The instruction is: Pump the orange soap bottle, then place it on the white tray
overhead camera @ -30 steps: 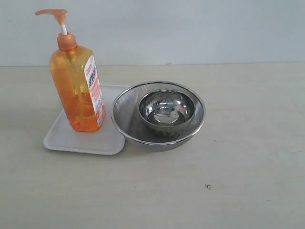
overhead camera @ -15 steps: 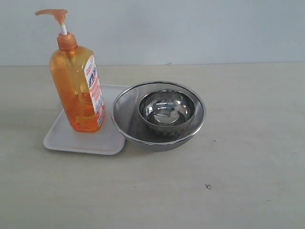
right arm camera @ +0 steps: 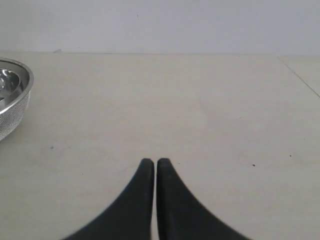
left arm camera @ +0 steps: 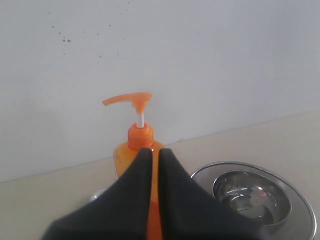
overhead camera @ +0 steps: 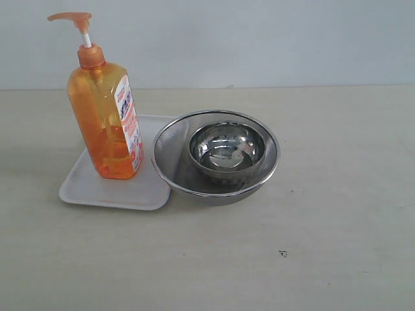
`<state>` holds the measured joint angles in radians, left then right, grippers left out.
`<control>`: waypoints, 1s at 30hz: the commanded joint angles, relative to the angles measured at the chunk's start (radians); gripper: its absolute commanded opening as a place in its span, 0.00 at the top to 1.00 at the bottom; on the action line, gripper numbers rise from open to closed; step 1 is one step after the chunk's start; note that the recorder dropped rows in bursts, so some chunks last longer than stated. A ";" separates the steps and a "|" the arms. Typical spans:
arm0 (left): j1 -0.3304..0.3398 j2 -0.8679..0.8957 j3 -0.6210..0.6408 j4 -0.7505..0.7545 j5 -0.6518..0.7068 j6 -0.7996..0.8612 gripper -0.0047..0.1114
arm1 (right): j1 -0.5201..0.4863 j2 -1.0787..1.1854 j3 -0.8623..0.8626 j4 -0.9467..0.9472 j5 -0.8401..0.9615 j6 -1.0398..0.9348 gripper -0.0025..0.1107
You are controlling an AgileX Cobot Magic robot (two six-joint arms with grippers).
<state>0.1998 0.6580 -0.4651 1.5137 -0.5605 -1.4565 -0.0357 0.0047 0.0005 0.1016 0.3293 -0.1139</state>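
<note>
A pale table (overhead camera: 324, 227) holds a white tray (overhead camera: 84, 188) at left, with a steel strainer (overhead camera: 170, 155) just beside it on the right. The orange bottle (overhead camera: 104, 123) stands upright on the tray. A steel bowl (overhead camera: 227, 150) sits inside the strainer. The left gripper (left arm camera: 154, 152) and the right gripper (right arm camera: 152, 162) each have jaws pressed together, holding nothing.

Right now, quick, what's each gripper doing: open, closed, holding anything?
Left gripper: closed, holding nothing; the bottle stands free on the tray.
Right gripper: closed, holding nothing.
</note>
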 commanded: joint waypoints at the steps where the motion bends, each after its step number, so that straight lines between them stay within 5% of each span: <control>1: 0.001 -0.006 0.004 0.001 0.001 -0.010 0.92 | -0.005 -0.005 0.000 -0.072 -0.006 0.081 0.98; 30: 0.001 -0.006 0.004 0.001 0.001 -0.010 0.92 | -0.005 -0.005 0.000 -0.108 -0.007 0.105 0.98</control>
<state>0.1998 0.6580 -0.4651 1.5137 -0.5605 -1.4565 -0.0379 0.0047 0.0005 0.0000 0.3293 -0.0111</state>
